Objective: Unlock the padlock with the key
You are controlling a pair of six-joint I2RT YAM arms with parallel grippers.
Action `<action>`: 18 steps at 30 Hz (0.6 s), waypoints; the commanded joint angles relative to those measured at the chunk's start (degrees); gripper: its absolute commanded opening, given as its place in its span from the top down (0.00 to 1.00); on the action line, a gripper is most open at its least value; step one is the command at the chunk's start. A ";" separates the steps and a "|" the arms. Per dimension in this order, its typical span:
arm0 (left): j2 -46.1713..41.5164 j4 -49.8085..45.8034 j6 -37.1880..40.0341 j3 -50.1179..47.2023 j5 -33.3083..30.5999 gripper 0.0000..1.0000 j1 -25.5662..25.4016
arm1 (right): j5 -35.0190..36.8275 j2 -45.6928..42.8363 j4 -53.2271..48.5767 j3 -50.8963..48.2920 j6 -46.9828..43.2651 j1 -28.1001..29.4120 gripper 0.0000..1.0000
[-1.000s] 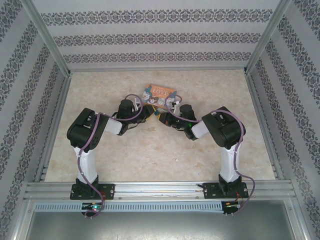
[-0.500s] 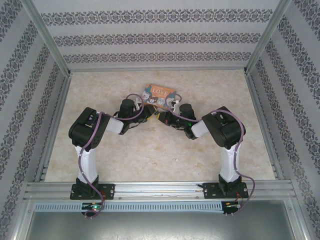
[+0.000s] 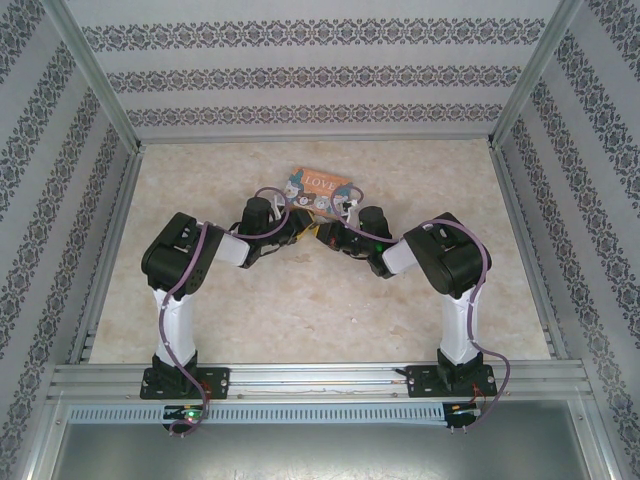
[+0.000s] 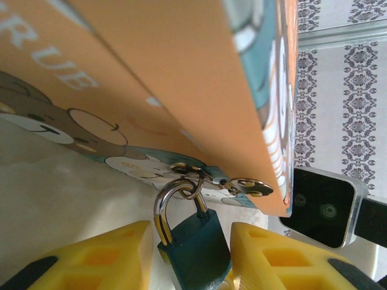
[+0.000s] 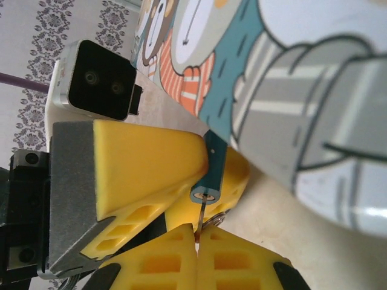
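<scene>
Unlock attempt — key (image 5: 197,221) at keyhole.
Left fingers (image 4: 97,257) closing around padlock (image 4: 195,244), hanging 6 o'clock off tin (image 4: 181,72) hasp; right fingers (image 5: 242,264) pinch key.

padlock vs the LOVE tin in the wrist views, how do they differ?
Size: the padlock is far smaller than the tin.
Look: the padlock has a plain teal body and a silvery shackle; the tin is orange with cartoon animals.
Hold: the padlock hangs between the left gripper's open fingers; the tin rests on the table.
Shared: they are linked, the shackle passing through the tin's hasp rings.
</scene>
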 commanded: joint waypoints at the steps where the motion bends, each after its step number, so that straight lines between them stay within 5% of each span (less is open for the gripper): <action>1: 0.98 3.43 -1.03 1.25 1.06 0.65 -1.11 | -1.77 -0.38 2.90 1.49 0.64 0.46 1.00; 9: 0.98 3.75 -1.83 1.25 0.10 0.75 -1.19 | -1.57 -0.90 3.03 0.92 1.07 0.37 0.99; 18: -2.00 0.95 -2.07 0.47 -1.74 0.86 -1.16 | 1.83 -4.65 2.76 -3.19 -1.54 -0.40 0.77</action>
